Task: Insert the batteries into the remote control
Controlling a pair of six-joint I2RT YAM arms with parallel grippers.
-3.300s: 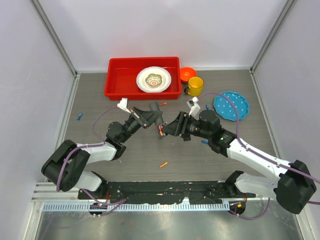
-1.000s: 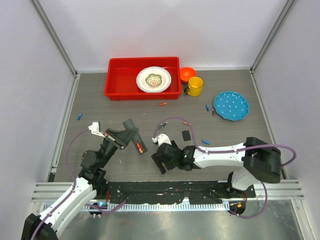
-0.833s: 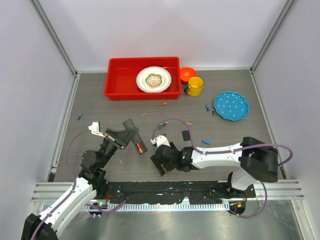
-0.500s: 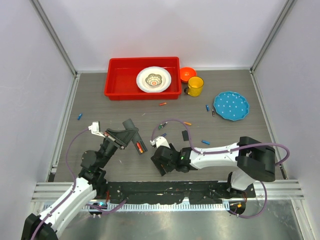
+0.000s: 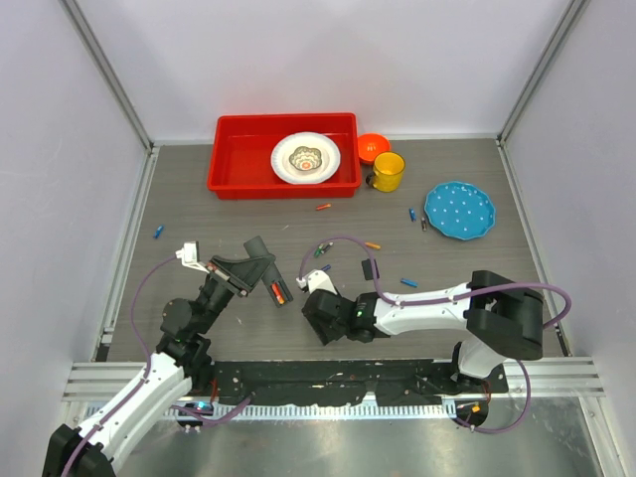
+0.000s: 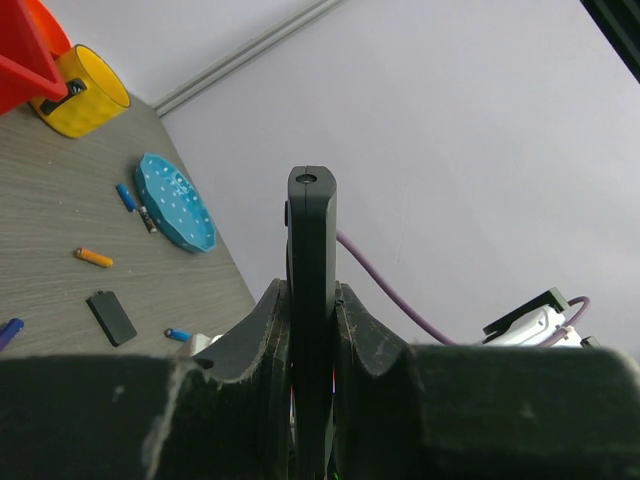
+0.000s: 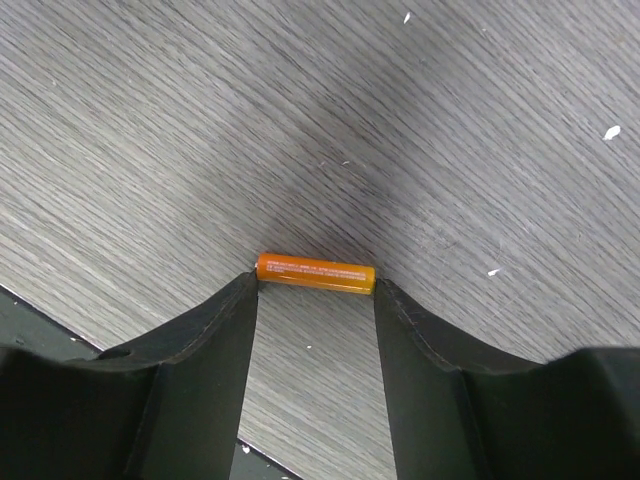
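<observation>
My left gripper (image 5: 256, 270) is shut on the remote control (image 6: 310, 260), a slim black bar held edge-up above the table. In the top view the remote control (image 5: 270, 285) shows a red battery (image 5: 279, 293) in its slot. My right gripper (image 7: 316, 287) is down at the table near the front edge, seen in the top view as the right gripper (image 5: 324, 332). Its fingertips (image 7: 245, 290) press on the two ends of an orange battery (image 7: 316, 272) that lies flat on the wood. The flat black cover (image 5: 369, 269) lies to the right.
Loose batteries lie about: orange (image 5: 372, 244), blue (image 5: 408, 282), green (image 5: 322, 248), blue (image 5: 158, 233). At the back stand a red tray (image 5: 229, 159), an orange bowl (image 5: 373, 147), a yellow cup (image 5: 388, 171) and a blue plate (image 5: 459, 210). A black rail (image 5: 328, 378) runs along the front edge.
The right gripper's jaws have narrowed onto the orange battery's ends and the arm has come down to the table. The left arm with the remote control has stayed still over the last second.
</observation>
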